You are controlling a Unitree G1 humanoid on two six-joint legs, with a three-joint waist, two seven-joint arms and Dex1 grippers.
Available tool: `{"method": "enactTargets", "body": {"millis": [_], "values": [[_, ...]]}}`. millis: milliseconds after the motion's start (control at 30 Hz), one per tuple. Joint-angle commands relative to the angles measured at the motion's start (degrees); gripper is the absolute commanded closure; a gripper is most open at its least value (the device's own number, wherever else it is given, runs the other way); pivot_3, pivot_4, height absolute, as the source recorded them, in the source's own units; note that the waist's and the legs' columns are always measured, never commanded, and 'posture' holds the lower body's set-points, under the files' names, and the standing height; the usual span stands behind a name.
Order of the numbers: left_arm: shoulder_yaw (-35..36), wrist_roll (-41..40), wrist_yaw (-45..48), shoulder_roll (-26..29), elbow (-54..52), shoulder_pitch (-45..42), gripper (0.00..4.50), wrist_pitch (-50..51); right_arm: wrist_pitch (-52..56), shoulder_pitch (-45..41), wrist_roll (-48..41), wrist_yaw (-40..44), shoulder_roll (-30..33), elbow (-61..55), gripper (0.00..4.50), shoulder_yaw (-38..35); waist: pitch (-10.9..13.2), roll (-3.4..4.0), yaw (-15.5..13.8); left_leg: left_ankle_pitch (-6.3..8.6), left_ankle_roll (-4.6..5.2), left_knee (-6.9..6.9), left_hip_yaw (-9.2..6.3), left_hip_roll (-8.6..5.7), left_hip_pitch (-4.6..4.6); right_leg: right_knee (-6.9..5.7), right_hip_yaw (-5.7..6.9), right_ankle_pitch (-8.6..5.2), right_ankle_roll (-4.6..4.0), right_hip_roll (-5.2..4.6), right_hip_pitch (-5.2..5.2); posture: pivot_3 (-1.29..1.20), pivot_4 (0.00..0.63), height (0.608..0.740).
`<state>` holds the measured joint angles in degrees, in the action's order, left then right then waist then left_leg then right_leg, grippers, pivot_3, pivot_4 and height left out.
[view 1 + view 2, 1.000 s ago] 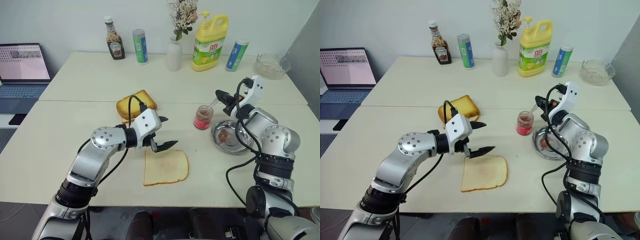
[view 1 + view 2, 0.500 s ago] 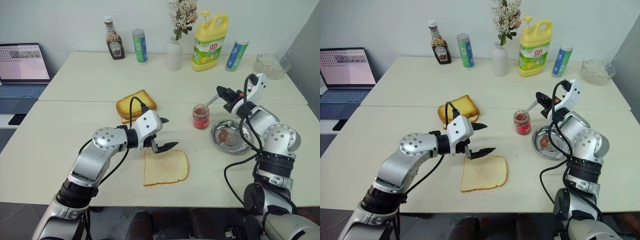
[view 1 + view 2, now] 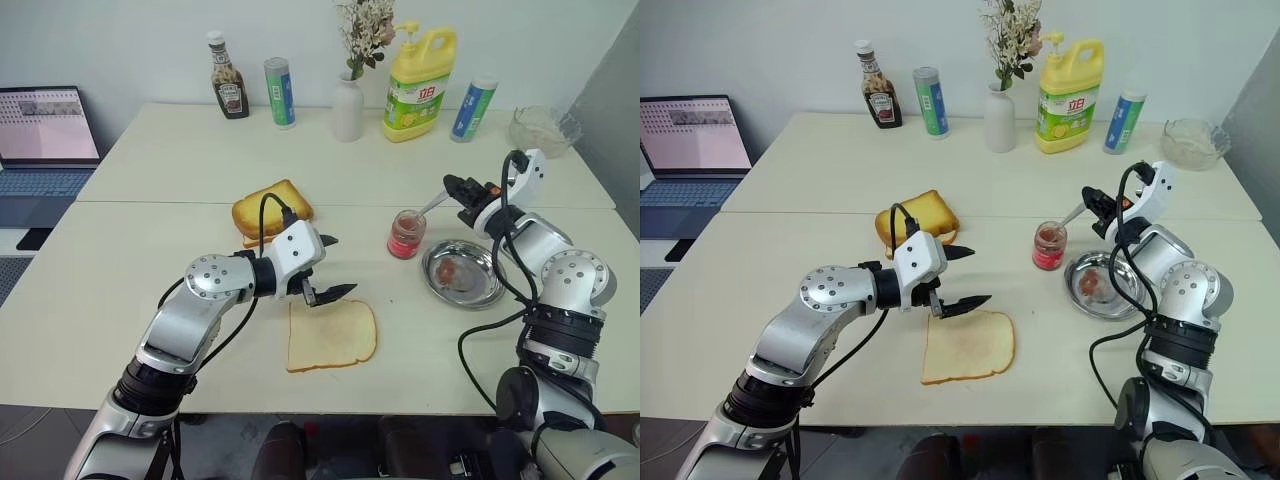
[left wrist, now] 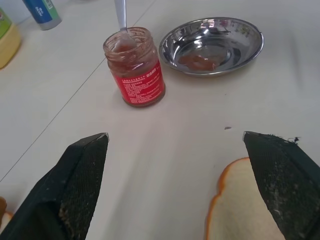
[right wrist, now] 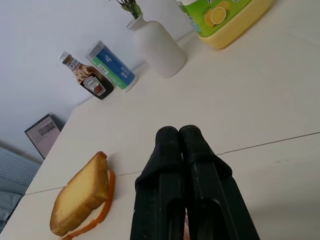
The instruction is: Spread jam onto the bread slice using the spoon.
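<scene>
Standing along the frame's top are a ketchup bottle (image 3: 229, 90), vase (image 3: 348, 110) and detergent jug (image 3: 421, 84). Right gripper (image 3: 455, 187), clamped on the spoon (image 3: 432, 207), dips it into the jam (image 3: 406, 234) right of centre. Left gripper (image 3: 328, 266) gapes above the pale bread (image 3: 331, 335), lower centre.

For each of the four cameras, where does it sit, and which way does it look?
Left eye view: on the head, facing forward and down over the table; both arms show, with the left gripper by the bread slice.
Right eye view: beside it on the head, same scene from slightly to the right.
Left wrist view: on the left wrist, looking along its open fingers at the jam with the spoon in it.
Right wrist view: on the right wrist, along its shut fingers toward the vase.
Shared: both wrist views show the table.
</scene>
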<state>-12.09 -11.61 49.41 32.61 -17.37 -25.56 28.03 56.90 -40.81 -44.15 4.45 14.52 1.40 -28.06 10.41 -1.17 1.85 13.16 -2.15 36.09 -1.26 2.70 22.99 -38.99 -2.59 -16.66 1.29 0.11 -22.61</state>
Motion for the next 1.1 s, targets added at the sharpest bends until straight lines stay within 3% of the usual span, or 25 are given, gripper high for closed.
{"method": "enactTargets", "body": {"millis": [33, 800, 1100], "values": [[-0.1, 0.5, 0.2, 0.2, -0.6, -0.8, 0.00, -1.6, 0.5, -0.1, -2.5, -0.4, 1.2, -2.5, 4.47, -1.6, 0.0, 0.00, 0.0, 0.00, 0.00, 0.00, 0.00, 0.00, 0.00, 0.00, 0.00, 0.00, 0.00, 0.00, 0.00, 0.00, 0.150, 0.740], [0.2, 1.2, 0.6, 0.2, 0.4, -0.7, 0.00, -3.4, 1.7, -0.7, -14.4, -10.8, -1.3, -0.8, 4.47, -7.9, 0.0, 0.01, 0.0, 0.00, 0.00, -0.01, 0.02, 0.01, 0.03, 0.00, -0.01, 0.00, 0.00, 0.01, -0.04, 0.00, 0.150, 0.740], [6.2, -4.6, 1.8, 0.2, 0.3, -0.5, 0.00, -2.6, 0.9, -0.1, -20.7, -15.5, -1.5, -0.4, 4.47, -10.2, 0.0, 0.01, 0.0, 0.00, 0.01, -0.02, 0.02, 0.01, 0.04, 0.00, -0.02, 0.00, 0.00, 0.01, -0.05, 0.00, 0.150, 0.740]]}}
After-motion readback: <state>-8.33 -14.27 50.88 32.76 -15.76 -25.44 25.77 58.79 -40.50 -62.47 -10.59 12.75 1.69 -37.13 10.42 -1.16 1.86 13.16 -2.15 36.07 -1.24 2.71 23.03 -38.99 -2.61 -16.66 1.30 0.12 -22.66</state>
